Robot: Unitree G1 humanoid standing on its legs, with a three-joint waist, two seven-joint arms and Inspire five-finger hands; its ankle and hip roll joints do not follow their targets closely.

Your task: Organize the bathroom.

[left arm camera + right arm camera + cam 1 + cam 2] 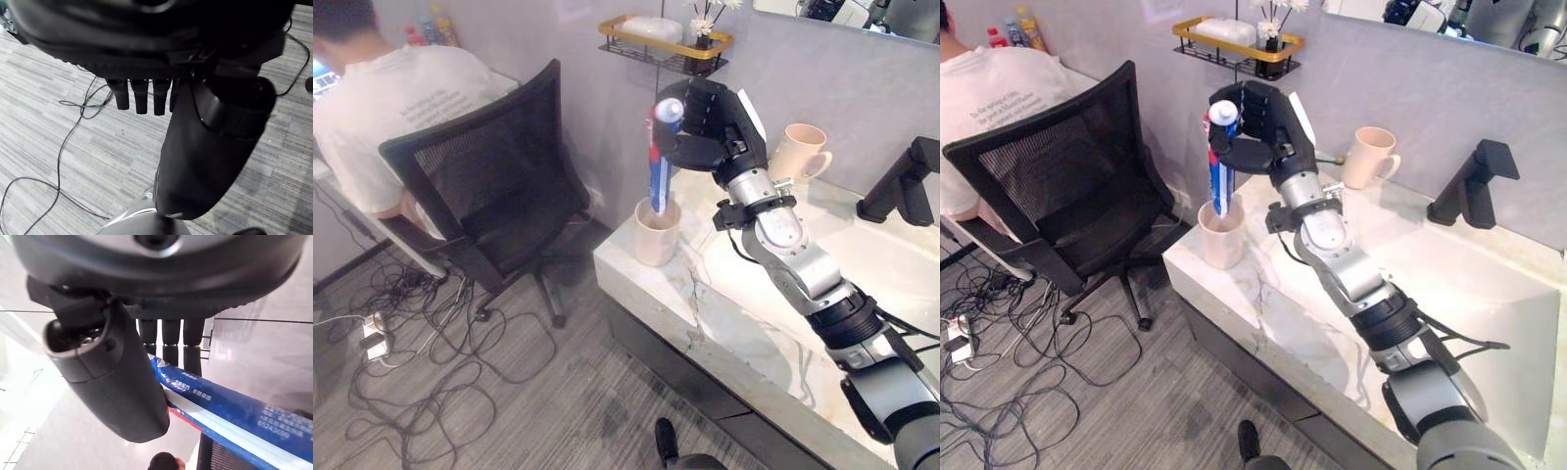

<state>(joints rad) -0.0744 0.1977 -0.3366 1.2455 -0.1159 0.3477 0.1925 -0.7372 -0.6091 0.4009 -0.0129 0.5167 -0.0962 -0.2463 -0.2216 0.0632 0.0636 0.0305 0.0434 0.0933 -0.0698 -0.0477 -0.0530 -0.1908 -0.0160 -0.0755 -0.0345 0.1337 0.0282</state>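
Toothpaste tube (pixel 660 171), blue with a white cap uppermost, stands upright in my right hand (pixel 705 122), pinched between the thumb on one side and the curled fingers (pixel 172 352) on the other, as my right wrist view shows from close by. Its lower end dips into the mouth of a pale pink cup (pixel 657 233) that sits at the near left corner of the white marble table (pixel 744 323); whether it touches the cup's bottom I cannot tell. A second pale mug (pixel 800 152) with a handle stands farther back on the table against the grey wall, and a black faucet (pixel 899 186) rises at the table's right. Above the cup a black-and-gold wall shelf (pixel 666 41) carries a white bar and a small vase of flowers. My left hand (pixel 142 93) hangs over the grey plank floor (pixel 58 161), its fingers straight and holding nothing. To the left, a person (pixel 391 108) in a white shirt sits turned away behind a black mesh office chair (pixel 484 186), with cables strewn on the floor.
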